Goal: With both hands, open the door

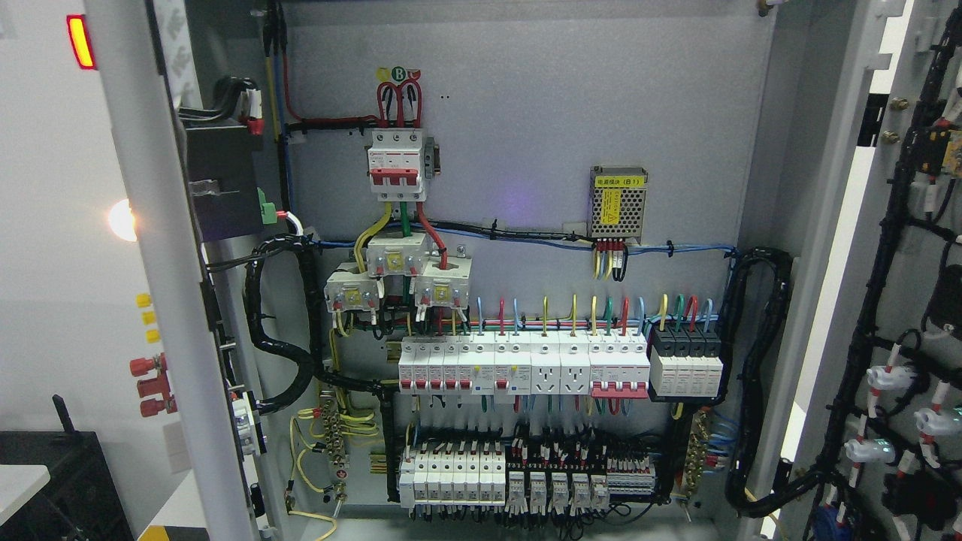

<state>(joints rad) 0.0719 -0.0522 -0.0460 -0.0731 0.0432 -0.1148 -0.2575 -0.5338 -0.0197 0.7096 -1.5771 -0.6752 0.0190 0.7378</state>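
An electrical cabinet stands wide open in the head view. Its left door [161, 285] is swung out, seen edge-on as a grey slab down the picture's left. The right door [913, 300] is swung out at the far right, its inner face carrying black cable bundles and white connectors. Between them the grey back panel [526, 113] shows a red three-pole breaker [396, 165], rows of white breakers [518, 364] and a small power supply [618, 201]. Neither of my hands or arms appears anywhere in the picture.
A thick black cable loom [285, 330] loops at the cabinet's left wall and another [759, 391] at its right. A red lamp [80, 41] glows at the upper left. A dark box [52, 481] and red terminals [150, 387] sit outside at the lower left.
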